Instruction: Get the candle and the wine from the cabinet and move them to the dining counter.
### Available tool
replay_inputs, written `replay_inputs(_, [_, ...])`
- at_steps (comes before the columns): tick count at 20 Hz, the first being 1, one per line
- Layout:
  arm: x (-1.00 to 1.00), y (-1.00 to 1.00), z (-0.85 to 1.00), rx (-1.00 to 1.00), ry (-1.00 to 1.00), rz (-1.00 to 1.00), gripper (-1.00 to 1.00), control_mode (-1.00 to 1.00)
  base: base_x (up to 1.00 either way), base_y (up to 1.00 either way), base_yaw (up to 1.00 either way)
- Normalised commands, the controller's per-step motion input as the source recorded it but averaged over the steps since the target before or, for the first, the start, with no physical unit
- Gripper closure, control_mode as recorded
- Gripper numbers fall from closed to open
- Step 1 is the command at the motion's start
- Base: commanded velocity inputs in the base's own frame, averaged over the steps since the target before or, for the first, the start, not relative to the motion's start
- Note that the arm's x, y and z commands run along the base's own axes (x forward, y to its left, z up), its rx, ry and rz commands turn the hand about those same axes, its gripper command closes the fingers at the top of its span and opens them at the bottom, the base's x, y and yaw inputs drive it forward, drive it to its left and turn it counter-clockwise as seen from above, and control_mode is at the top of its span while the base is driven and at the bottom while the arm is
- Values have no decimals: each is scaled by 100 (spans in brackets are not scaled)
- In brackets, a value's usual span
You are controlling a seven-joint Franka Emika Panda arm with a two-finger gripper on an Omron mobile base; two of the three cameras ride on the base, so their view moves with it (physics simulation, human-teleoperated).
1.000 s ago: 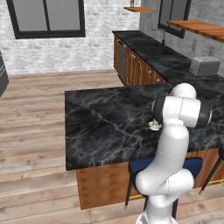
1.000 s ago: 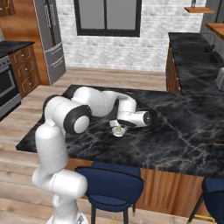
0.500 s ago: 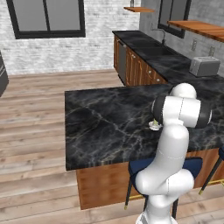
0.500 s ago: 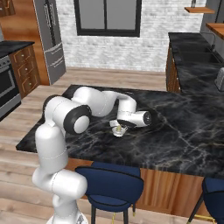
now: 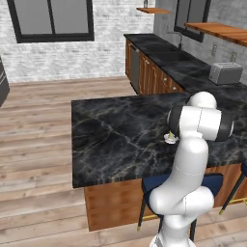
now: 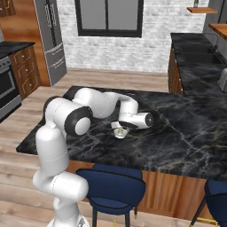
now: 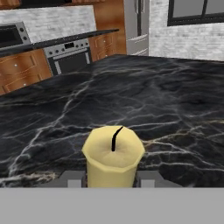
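Observation:
The candle (image 7: 113, 155), a pale yellow pillar with a black wick, stands upright between my fingertips (image 7: 73, 178) in the hand view. My gripper (image 6: 120, 128) is shut on it, low over the dining counter (image 6: 186, 133), near its front middle. The candle's small white holder (image 5: 170, 139) peeks out beside the arm's elbow, and I cannot tell whether it touches the marble. The black veined top (image 7: 131, 87) stretches away beyond the candle. The cabinet (image 5: 216, 30), an orange-brown wall shelf, hangs at the far right. The wine is out of view.
Blue stools (image 6: 113, 186) (image 5: 179, 184) stand at the counter's near side beside my base. A toaster (image 5: 225, 73) sits on the wall-side counter (image 5: 164, 53). A fridge (image 6: 51, 40) and a stove (image 6: 6, 84) line the left wall. Wood floor lies open beyond the island.

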Motion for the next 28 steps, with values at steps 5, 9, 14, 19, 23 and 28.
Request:
replay_inputs(5, [0,0,0,0,0,0,-100,-100,0,0,0])
replay_inputs(9, [0,0,0,0,0,0,-100,-100,0,0,0])
replay_inputs(14, [0,0,0,0,0,0,-100,-100,0,0,0])
replay_inputs(19, [0,0,0,0,0,0,-100,-100,0,0,0])
replay_inputs(23, [-6,16,0,0,-1,0,-100,-100,0,0,0])
replay_inputs(28, [-10,6,40,0,-1,2,-100,-100,0,0,0])
